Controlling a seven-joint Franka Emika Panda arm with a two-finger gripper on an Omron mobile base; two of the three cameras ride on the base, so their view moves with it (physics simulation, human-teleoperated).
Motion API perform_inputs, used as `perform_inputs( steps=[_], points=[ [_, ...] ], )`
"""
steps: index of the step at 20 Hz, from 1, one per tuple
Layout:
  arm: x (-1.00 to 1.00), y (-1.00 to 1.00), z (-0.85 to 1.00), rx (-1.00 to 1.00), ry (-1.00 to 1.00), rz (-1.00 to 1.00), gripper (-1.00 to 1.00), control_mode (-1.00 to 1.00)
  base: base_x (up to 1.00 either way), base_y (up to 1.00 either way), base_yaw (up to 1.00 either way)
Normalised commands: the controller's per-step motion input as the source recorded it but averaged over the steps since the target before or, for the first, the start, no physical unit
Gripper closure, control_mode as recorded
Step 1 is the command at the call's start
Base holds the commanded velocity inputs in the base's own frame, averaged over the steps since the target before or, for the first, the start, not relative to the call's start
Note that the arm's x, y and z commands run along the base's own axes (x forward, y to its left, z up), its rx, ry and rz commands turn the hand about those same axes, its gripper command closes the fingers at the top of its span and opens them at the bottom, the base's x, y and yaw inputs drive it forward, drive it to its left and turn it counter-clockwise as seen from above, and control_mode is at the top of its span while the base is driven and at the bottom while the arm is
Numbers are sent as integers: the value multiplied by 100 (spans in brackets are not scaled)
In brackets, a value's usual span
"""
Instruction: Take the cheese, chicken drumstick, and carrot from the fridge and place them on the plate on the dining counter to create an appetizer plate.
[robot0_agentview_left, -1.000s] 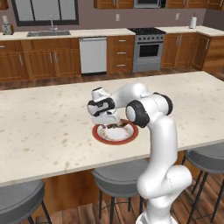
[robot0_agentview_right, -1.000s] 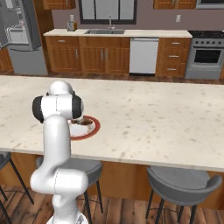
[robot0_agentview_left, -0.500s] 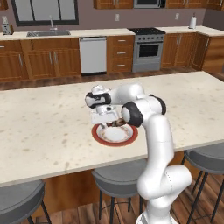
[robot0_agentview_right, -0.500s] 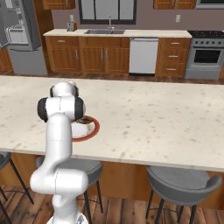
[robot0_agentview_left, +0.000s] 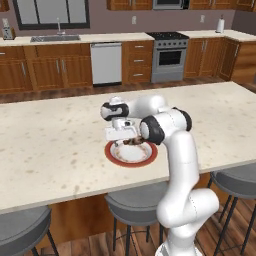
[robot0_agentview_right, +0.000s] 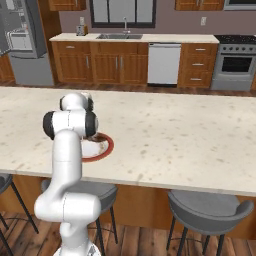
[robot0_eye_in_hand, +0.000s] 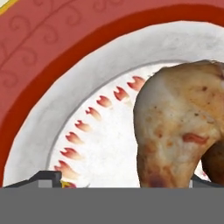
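My hand hangs low over the far side of the plate, a round white dish with a broad red rim, which sits on the beige speckled tabletop of the dining island. From the camera on my hand, the chicken drumstick lies on the plate's white centre, close beneath me and off to the right of that view, golden-brown and lumpy. Its rounded thick end points up in that view; I cannot make out where its narrow end runs. Whether it touches my fingers I cannot tell, and I cannot tell if my fingers are spread or pressed together, since their tips barely show at the bottom edge. In the right base view, my arm covers only the left part of the plate. The grey fridge stands far off at the kitchen's left, well apart from the island, so I judge any next fetch means a drive there.
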Motion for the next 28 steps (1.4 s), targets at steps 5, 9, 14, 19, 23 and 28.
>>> perform_inputs(
  steps=[5,9,14,19,23,28],
  points=[
    [-100,47,-100,11,-19,-15,-100,-100,0,0,0],
    [-100,64,-100,2,-13,-19,-100,-100,0,0,0],
    [-100,62,-100,10,-3,-22,-100,-100,0,0,0],
    [-100,45,-100,21,1,-12,-100,-100,0,0,0],
    [-100,48,-100,18,0,-7,-100,-100,0,0,0],
    [-97,37,-23,5,-2,-7,-100,-100,0,0,0]
  ],
)
